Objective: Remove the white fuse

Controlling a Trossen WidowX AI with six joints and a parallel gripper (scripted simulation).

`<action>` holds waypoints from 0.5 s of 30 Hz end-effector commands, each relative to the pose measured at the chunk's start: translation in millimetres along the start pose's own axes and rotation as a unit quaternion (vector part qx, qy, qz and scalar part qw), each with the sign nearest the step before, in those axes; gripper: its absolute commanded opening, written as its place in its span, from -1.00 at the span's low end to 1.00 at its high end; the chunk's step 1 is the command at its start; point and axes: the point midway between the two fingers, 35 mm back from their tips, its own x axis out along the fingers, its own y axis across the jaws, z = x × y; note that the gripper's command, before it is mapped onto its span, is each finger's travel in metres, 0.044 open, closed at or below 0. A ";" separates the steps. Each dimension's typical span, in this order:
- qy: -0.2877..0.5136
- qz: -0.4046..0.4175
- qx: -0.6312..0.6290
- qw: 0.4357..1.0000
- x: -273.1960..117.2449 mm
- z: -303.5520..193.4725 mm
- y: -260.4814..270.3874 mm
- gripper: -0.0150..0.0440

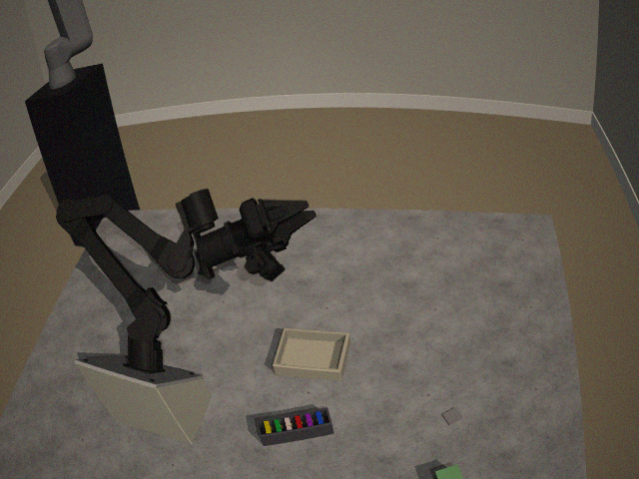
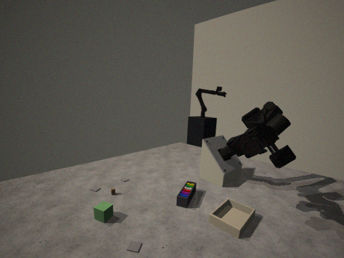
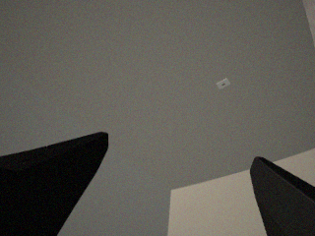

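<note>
While the arm [image 1: 129,257] folds up from its wedge-shaped base [image 1: 149,396] at the lower left of the top view, the gripper [image 1: 302,214] hangs high in the upper middle of the frame, its dark fingers spread wide with nothing between them. From the base the arm rises, doubles back at an elbow near the black cabinet [image 1: 80,139], then reaches rightward, the wrist tilted so the fingers point away toward the wall. In the wrist view the two fingertips stand far apart at the lower corners, with only wall between them.

Further right and well below the gripper, in the lower middle of the top view, lies the beige tray [image 1: 311,353]. Beneath it sits the fuse block [image 1: 292,425] with a row of coloured fuses; the white fuse [image 1: 288,423] stands seated third from the left, between the green and red ones, well apart from the gripper. At the lower right edge sits a green cube [image 1: 447,471].
</note>
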 end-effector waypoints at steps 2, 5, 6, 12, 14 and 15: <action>-0.024 -0.008 -0.035 0.999 5.2 10.3 -1.8 0.69; -0.123 -0.054 -0.170 0.976 21.4 56.8 -5.5 0.42; -0.156 -0.075 -0.212 0.962 24.8 73.9 -5.4 0.33; -0.323 -0.241 -0.392 0.827 18.4 174.9 6.0 -0.20; -0.361 -0.310 -0.420 0.773 6.7 205.1 12.3 -0.25; -0.376 -0.345 -0.429 0.746 -0.6 218.8 15.5 -0.25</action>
